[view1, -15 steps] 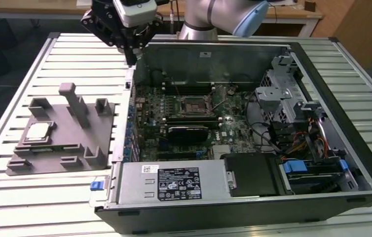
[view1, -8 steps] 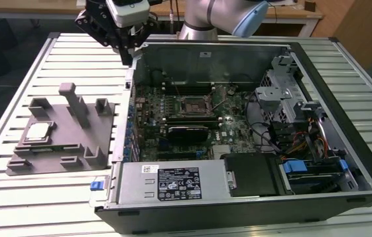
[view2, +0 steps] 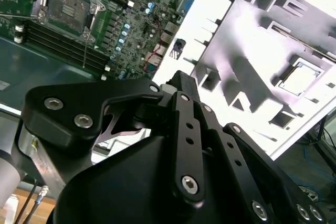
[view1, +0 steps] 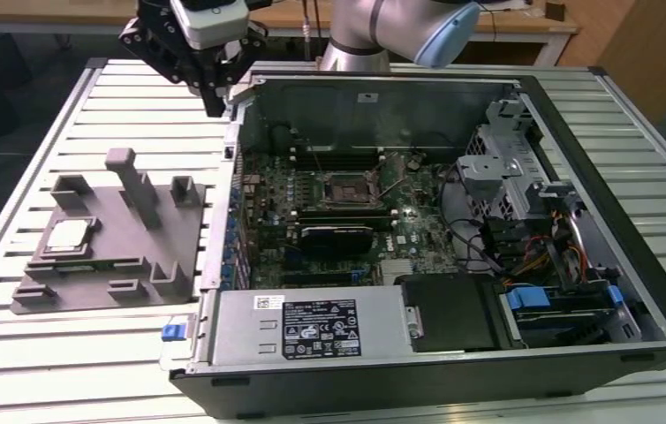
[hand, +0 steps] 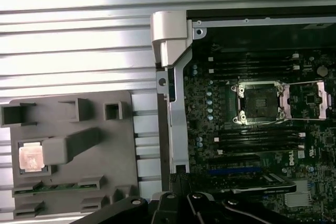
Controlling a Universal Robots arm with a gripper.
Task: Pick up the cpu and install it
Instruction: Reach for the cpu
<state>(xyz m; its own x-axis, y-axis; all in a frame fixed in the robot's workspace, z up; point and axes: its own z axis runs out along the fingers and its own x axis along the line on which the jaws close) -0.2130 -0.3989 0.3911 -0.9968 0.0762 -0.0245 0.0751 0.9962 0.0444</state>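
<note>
Pick-up not begun, we judge. The cpu (view1: 68,234) lies seated in the grey fixture (view1: 115,256) on the table (view1: 26,132), untouched. The tool (view1: 213,102) hangs well apart from it; its jaws are pressed together, empty. The socket (view1: 345,187) is empty.

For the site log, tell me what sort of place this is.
Likely a robotics lab or workshop bench for computer assembly: an open desktop computer case lies on a slatted metal table, a grey fixture beside it holds the cpu, and a robot arm's gripper hangs above.
</note>
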